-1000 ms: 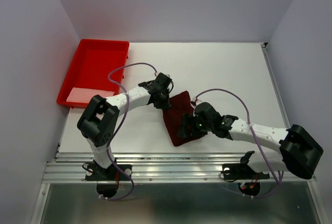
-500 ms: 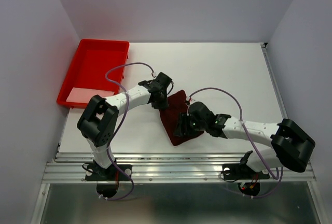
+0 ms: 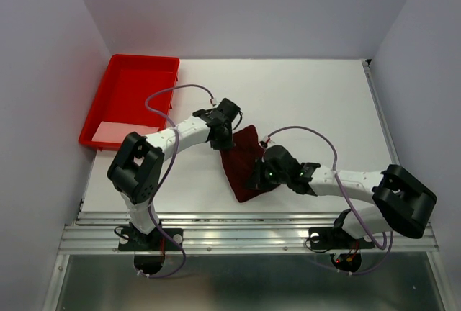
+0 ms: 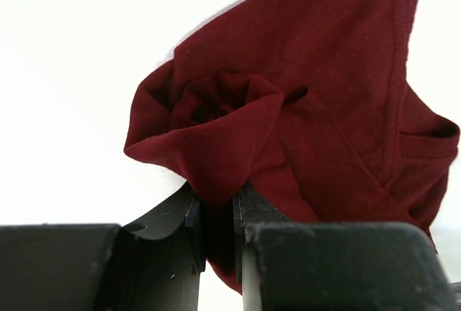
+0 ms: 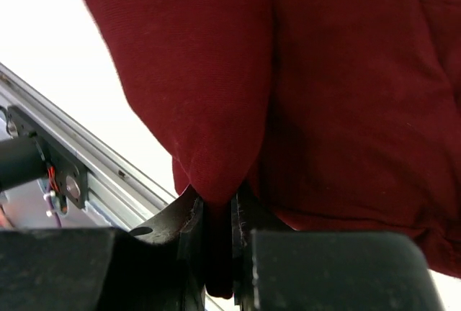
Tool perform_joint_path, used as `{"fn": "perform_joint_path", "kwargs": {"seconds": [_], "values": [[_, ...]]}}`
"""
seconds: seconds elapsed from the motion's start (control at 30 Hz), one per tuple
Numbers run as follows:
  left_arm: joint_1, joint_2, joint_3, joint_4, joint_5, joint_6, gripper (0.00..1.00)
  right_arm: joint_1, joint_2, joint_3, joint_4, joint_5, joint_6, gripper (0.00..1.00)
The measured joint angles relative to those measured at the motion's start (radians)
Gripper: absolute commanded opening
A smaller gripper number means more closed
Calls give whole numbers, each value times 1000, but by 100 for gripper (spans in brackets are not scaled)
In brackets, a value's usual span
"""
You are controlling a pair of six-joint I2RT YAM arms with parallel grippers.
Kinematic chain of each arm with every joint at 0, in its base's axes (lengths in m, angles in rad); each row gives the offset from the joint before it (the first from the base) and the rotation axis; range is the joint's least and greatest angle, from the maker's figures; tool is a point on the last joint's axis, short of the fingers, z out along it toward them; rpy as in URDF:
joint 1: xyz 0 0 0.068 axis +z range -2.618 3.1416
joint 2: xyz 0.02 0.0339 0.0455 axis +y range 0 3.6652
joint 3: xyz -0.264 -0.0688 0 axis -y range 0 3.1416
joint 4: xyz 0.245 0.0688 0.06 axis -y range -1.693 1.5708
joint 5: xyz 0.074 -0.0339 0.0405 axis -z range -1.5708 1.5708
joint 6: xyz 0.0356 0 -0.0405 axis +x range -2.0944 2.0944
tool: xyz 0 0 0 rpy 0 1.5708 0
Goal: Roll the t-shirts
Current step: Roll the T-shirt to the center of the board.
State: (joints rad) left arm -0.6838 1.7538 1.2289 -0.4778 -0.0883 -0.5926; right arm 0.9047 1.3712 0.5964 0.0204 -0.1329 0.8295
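The right claw (image 5: 216, 214), apart a second ago, is being clamped on the shirt's (image 3: 243, 156) near fold, while the left claw (image 4: 216, 206) is being kept pinched on its bunched corner. With the shirt gripped at both ends mid-bench (image 3: 310, 102), rolling is judged ready to begin.

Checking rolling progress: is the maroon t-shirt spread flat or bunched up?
Bunched, not flat: the t-shirt lies as a compact folded heap, and the left wrist view shows a curled fold pinched in the left end effector.
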Motion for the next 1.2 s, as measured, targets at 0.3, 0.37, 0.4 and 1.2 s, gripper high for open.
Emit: {"fn": "perform_joint_path", "kwargs": {"seconds": [0.3,0.37,0.4,1.2], "values": [[-34,0,64,-51,-30,-21,60,0,-35,-91,95,37,68,1],[-44,1,85,-55,-33,-24,66,0,-43,-108,105,48,81,1],[-48,1,99,-54,-34,-25,72,0,-49,-119,115,52,88,1],[-52,-146,42,-15,-102,-28,0,0,-77,-174,153,84,142,1]]}}
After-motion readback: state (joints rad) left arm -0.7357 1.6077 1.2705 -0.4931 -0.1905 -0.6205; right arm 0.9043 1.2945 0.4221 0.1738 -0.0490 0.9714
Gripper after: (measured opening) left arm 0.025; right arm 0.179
